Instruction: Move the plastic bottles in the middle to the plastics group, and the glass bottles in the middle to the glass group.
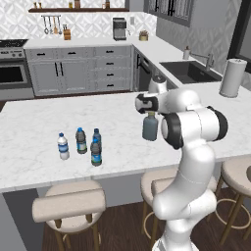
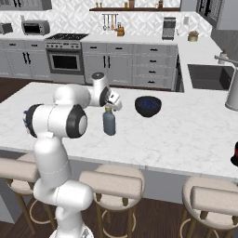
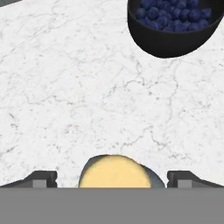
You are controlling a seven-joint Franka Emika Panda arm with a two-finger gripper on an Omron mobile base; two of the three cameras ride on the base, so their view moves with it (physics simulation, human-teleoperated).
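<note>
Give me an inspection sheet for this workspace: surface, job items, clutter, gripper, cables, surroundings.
Surface: white marble island counter, stools along its near edge.
Job's things: grey-blue glass bottle with tan stopper stands upright mid-counter. Four small bottles stand clustered toward the left in the left base view; two dark with blue labels, one clear-white, one blue.
Clutter: dark bowl of blueberries beyond the glass bottle, apart from it.
Grippers: gripper directly above the stopper, fingertips spread either side of it, not touching.
Cables: nothing seen.
Surroundings: sink, paper towel roll, stove, coffee machine.
</note>
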